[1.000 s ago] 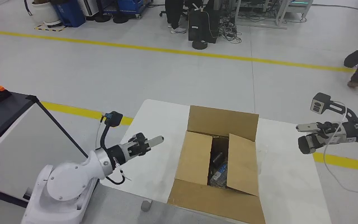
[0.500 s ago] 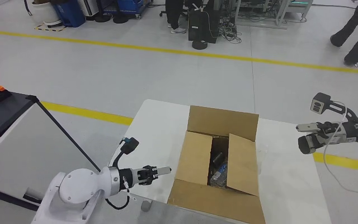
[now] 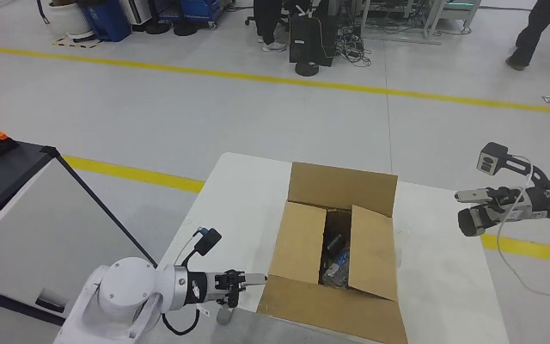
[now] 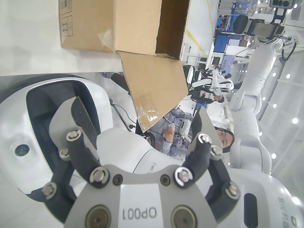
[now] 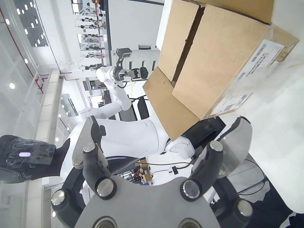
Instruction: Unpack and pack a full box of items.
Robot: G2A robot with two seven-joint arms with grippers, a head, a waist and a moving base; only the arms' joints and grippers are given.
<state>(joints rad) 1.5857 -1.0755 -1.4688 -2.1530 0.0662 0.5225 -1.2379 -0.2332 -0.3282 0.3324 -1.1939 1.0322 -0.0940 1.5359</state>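
The cardboard box (image 3: 299, 243) sat on the white tabletop (image 3: 232, 206), right up at the near edge. Its far flap stood upright, the two side flaps leaned in over the opening, and the near flap (image 3: 335, 314) hung out past the table's near edge. Down in the gap between the side flaps lay the packed items (image 3: 337, 261), dark shapes and what looked like a bottle with blue on it.

The left gripper (image 3: 253, 278) hung low at the near edge of the tabletop, just beside the box's near left corner and pointing toward it. In its own wrist view its fingers (image 4: 78, 112) were spread wide with nothing between them.

The right gripper (image 3: 464, 211) was held out beyond the right edge of the tabletop, well apart from the box. Its fingers (image 5: 93, 129) were parted too, and it carried nothing.
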